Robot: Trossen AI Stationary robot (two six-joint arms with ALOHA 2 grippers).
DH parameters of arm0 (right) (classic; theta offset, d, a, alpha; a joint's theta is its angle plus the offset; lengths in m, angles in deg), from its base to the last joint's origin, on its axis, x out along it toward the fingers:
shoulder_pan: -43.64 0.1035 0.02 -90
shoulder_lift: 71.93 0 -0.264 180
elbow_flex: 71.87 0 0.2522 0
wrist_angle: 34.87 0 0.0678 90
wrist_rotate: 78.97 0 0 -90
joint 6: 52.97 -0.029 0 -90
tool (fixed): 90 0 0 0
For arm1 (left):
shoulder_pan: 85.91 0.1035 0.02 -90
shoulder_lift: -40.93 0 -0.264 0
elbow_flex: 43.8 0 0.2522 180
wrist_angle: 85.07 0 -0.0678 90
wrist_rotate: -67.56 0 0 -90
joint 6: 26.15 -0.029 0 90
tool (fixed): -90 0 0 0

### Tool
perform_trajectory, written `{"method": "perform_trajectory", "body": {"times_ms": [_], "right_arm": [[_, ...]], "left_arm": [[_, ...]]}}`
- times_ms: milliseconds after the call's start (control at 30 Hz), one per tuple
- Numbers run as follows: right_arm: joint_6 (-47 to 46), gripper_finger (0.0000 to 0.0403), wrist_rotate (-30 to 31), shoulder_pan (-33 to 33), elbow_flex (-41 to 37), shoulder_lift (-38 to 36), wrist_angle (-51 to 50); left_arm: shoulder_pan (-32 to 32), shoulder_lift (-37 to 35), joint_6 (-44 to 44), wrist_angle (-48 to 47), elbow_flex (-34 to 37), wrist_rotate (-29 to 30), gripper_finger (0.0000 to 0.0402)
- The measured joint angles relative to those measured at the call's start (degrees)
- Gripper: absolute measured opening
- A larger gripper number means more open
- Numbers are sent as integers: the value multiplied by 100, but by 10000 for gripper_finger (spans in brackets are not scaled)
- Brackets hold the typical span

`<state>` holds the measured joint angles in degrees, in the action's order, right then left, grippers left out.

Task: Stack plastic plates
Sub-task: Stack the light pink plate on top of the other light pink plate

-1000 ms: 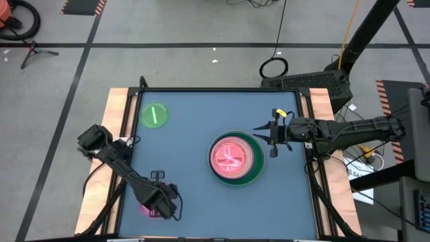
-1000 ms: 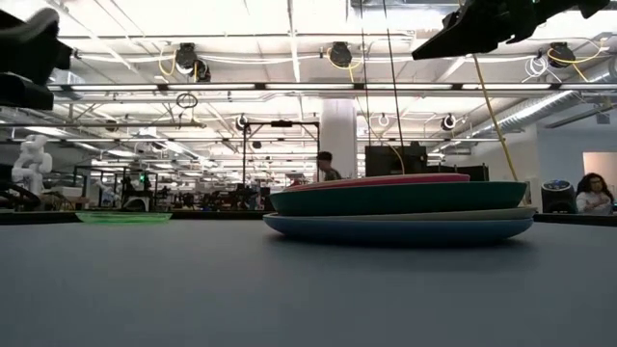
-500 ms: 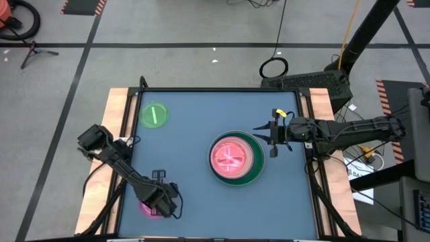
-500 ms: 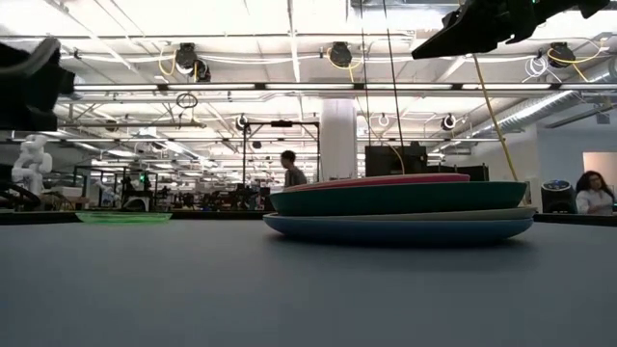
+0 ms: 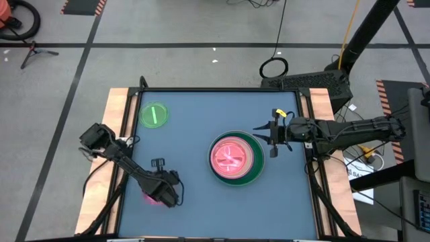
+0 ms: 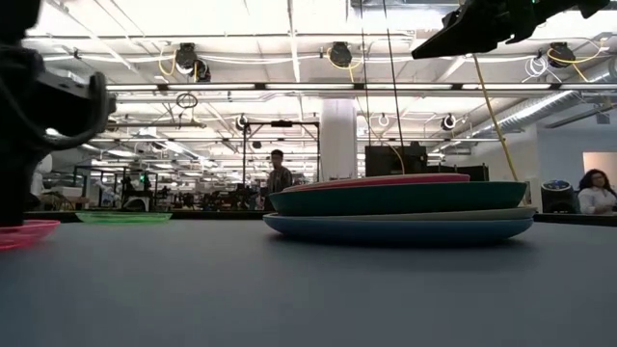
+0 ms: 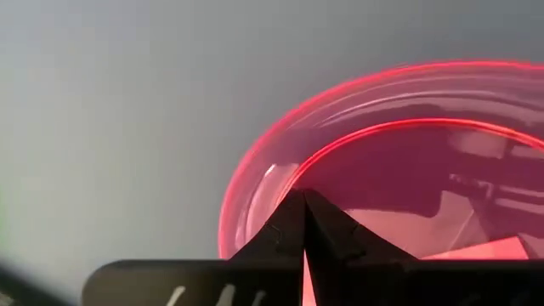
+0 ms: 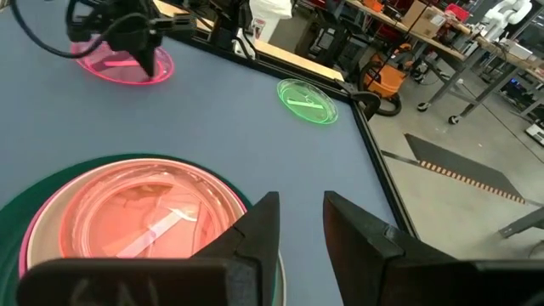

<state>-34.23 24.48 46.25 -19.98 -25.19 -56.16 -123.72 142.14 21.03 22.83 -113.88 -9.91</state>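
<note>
A small translucent pink plate (image 5: 149, 197) (image 7: 399, 161) lies low near the table's near-left corner. My left gripper (image 5: 161, 193) (image 7: 304, 197) stands over it, shut, with its fingertips inside the rim; the low view shows both at the picture's left, plate (image 6: 21, 234). A stack of plates (image 5: 235, 158) (image 6: 400, 207) sits right of centre: blue at the bottom, then white-grey, dark green and pink, with translucent pink on top. My right gripper (image 5: 272, 134) (image 8: 302, 208) hovers open above the stack's far-right side. A small green plate (image 5: 154, 114) (image 8: 308, 100) rests flat at the far left. My left gripper presses its two shut fingertips against the small pink plate from inside its rim, coming from above and pointing down. The plate stays nearly level, close over the table; whether its underside touches the tabletop I cannot tell.
The blue tabletop (image 5: 195, 202) lies bare between the pink plate and the stack. Wooden side rails (image 5: 117, 121) border the table. People stand in the room beyond the far edge (image 6: 278, 173).
My left gripper has moved toward the far edge and slightly toward the stack, and has shut. The small pink plate has travelled with it and has come into the low view at the left. The right arm has kept still.
</note>
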Motion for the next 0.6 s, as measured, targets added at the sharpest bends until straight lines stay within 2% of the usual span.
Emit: {"method": "perform_trajectory", "body": {"times_ms": [200,400,500,600], "right_arm": [[-9,89,0,0,0,0,0],[-53,89,0,-2,0,0,0],[-96,89,2,0,0,-2,0],[-106,89,0,-2,0,0,0]], "left_arm": [[321,-73,91,-219,-36,87,1],[217,-517,-103,-196,-459,79,2],[131,-691,244,-139,-650,-25,6],[41,-732,950,181,-772,-382,11]]}}
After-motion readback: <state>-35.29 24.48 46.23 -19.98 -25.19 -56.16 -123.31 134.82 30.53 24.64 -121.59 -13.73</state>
